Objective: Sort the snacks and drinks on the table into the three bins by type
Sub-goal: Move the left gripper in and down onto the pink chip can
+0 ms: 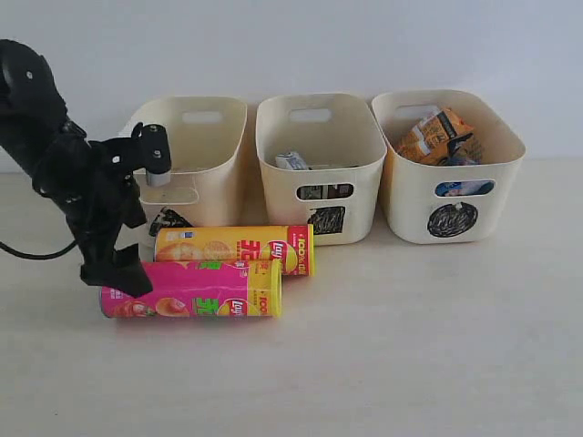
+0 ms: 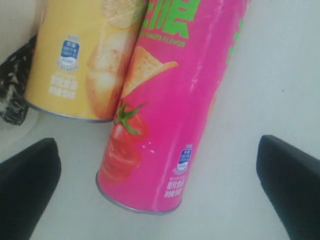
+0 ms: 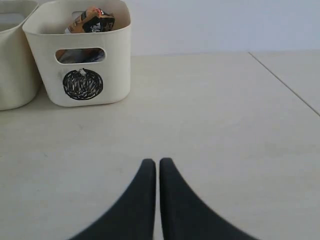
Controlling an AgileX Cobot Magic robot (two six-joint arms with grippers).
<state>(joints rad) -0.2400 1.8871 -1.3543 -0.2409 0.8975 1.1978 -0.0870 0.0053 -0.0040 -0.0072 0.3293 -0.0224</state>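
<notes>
The step in hand looks like the pickup of the pink Lay's tube (image 1: 196, 299), which lies on its side on the worktop (image 1: 410, 346) at the lower left of the exterior view. The yellow Lay's tube (image 1: 232, 248) lies just behind it, and the two touch along their length. The left gripper (image 2: 157, 150) hangs over the pink tube's left end with its fingers (image 2: 30, 185) wide apart, one on each side of the can in the left wrist view. The yellow tube sits on the side of the finger at the lower left of that frame. That side is the tight one: that finger must go down into the seam between the two cans, so a small shift toward the pink tube's free side should keep it from landing on the yellow can or rolling it away. A grip nearer the middle of the tube than its end would also droop less when lifted. Both tubes probably belong in the left bin (image 1: 219, 164) at the upper left, which shows no contents from here; its black mark is partly hidden by the yellow tube. The middle bin (image 1: 355, 137) holds what may be a small carton, and the right bin (image 1: 410, 182) an orange foil bag (image 1: 433, 137). The right gripper (image 3: 157, 167) rests out of the way, fingers pressed together over bare worktop.
</notes>
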